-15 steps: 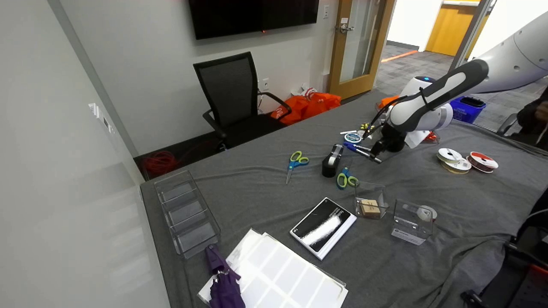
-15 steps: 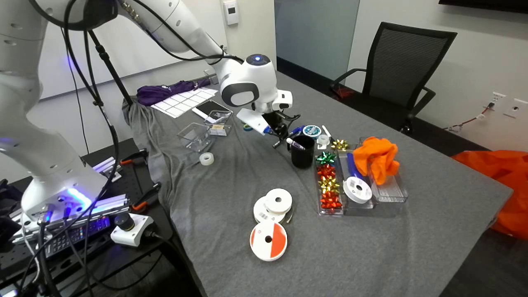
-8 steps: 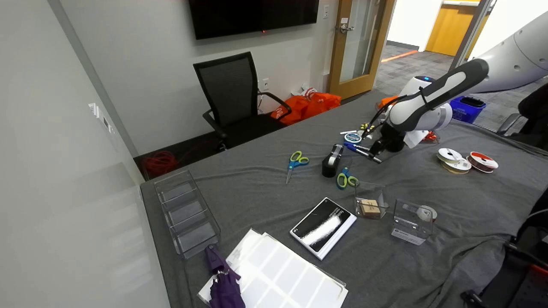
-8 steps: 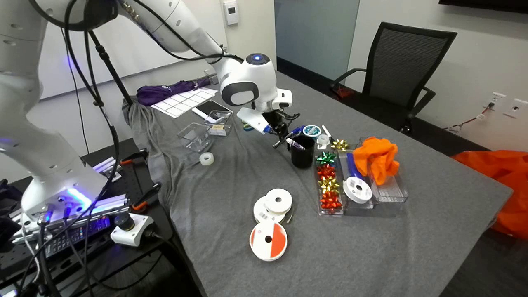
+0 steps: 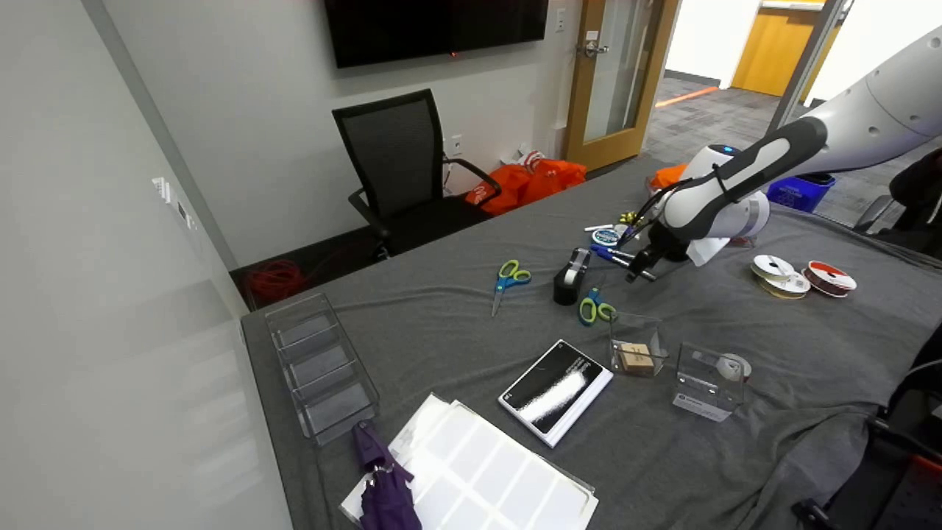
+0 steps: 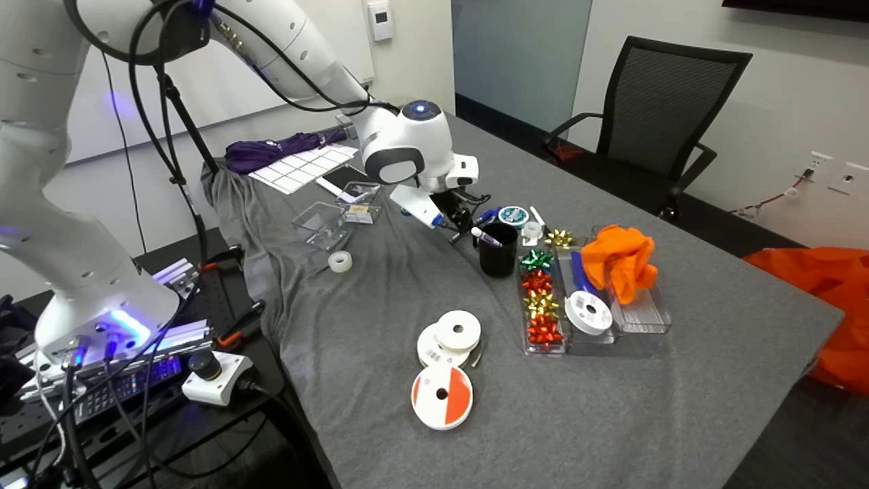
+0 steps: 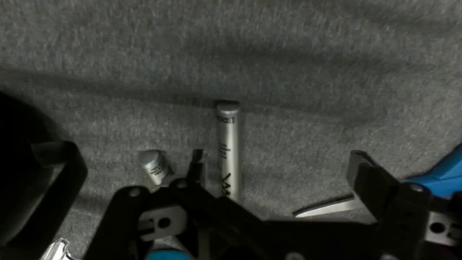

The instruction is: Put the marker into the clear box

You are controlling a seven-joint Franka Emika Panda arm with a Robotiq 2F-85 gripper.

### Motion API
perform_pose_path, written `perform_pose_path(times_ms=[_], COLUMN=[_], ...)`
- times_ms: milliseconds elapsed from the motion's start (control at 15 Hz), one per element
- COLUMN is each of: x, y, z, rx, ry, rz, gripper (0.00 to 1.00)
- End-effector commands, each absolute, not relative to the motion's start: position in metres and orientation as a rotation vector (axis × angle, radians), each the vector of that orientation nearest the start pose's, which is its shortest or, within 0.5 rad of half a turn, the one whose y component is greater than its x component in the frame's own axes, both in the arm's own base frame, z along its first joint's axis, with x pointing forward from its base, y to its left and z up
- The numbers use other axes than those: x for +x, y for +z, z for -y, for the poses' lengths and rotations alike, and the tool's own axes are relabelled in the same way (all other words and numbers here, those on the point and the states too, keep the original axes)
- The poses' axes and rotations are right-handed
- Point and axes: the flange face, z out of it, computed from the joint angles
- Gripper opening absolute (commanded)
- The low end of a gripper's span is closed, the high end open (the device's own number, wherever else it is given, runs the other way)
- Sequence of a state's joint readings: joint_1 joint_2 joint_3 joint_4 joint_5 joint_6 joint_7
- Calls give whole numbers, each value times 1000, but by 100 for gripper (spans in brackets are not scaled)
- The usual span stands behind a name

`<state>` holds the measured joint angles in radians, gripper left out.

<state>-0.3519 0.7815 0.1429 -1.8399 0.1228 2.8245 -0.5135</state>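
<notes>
In the wrist view my gripper is open, with its fingers wide apart and nothing held. A silver-grey marker lies on the cloth between the fingers, nearer the left one; its lower part is hidden behind the gripper. A second marker lies outside the left finger. In an exterior view the gripper is low at the blue-capped markers. A clear box with a wooden block inside stands nearer that camera, beside a clear holder. Which clear container is meant cannot be told.
A black mug with a pen in it stands close to the gripper. Scissors lie by the right finger. A tape dispenser, ribbon spools, a tablet box and a compartment tray are also on the table.
The arm and gripper have moved slightly down over the last half second. The markers and boxes have not moved.
</notes>
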Motion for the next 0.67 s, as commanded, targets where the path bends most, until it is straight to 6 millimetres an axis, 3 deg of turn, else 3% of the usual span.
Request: perform_pose_path(times_ms=[0,133,600], x=[640,642,645], y=[113,108,106], z=[148,147,147], rx=[-3053,-3051,-3071], ry=[-428,-444,-500], rz=[177,154,122], gripper=[100,74,25])
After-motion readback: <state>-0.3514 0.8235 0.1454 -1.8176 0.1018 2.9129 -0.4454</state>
